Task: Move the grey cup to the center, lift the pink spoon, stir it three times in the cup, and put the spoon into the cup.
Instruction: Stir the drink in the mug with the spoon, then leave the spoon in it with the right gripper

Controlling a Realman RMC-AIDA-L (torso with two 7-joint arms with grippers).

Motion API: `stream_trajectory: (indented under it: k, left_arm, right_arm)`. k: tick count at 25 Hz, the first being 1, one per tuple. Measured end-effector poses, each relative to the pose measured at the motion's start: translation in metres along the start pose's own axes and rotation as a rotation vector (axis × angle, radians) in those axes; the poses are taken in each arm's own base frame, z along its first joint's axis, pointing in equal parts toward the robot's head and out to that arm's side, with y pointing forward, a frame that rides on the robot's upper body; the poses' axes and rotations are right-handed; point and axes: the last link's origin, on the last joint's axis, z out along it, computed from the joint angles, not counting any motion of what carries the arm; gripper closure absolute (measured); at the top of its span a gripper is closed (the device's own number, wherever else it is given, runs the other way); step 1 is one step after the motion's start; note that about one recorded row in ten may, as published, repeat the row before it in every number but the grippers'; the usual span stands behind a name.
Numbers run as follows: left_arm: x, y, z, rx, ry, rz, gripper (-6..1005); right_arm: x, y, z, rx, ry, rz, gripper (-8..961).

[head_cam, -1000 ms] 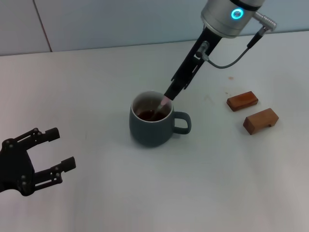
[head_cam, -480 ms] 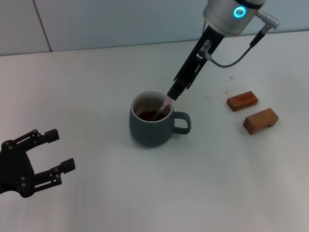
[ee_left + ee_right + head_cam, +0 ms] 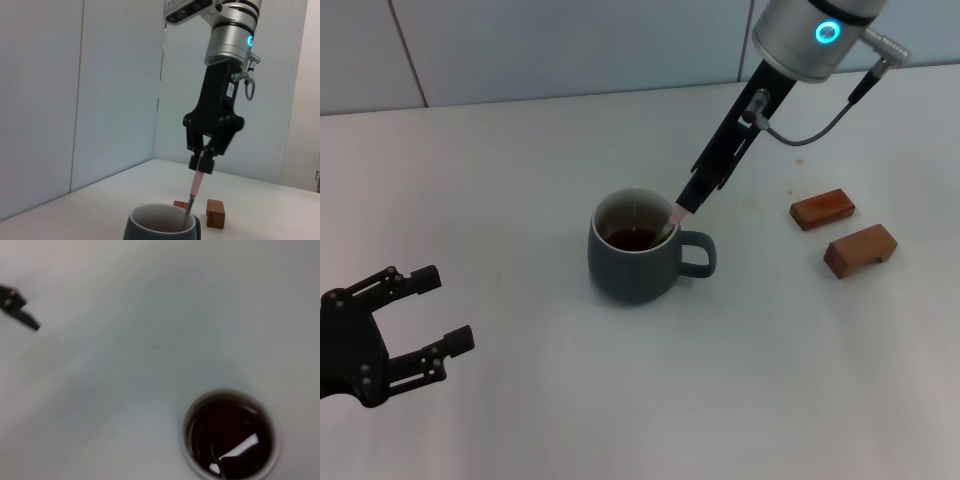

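Right gripper (image 3: 691, 198): you see it poised above the cup's handle side, its fingers clamped on the top of the pink spoon (image 3: 674, 217).
Spoon: it slants down, its bowl inside the grey cup (image 3: 634, 258), in the dark liquid (image 3: 229, 435).
Cup: it stands mid-table, handle toward the two wooden blocks (image 3: 844, 232).
Left gripper (image 3: 420, 318): idle near the table's (image 3: 520, 160) front left corner, fingers spread, holding nothing.
Handling: the spoon looks light, stiff and slick, so pinch the pink handle high; the ceramic cup seems heavy but can spill, so stir gently.
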Motion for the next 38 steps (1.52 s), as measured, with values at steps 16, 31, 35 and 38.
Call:
stream_trajectory:
  k: [16,31,35,38]
  left_arm:
    - [0.003,-0.002,-0.004,-0.001,0.005,0.007,184]
    - [0.005,-0.004,-0.006,0.003,0.002,0.013,184]
    - [0.005,-0.004,-0.006,0.0,0.003,0.016,184]
    - [0.005,-0.004,-0.004,-0.007,-0.003,0.017,184]
  right_arm:
    - [-0.005,-0.001,0.002,0.05,-0.03,-0.011,758]
    - [0.004,-0.005,0.001,0.065,-0.05,0.056,750]
    - [0.009,-0.004,-0.006,0.093,-0.171,0.031,618]
    - [0.028,-0.004,-0.016,0.1,-0.361,-0.011,417]
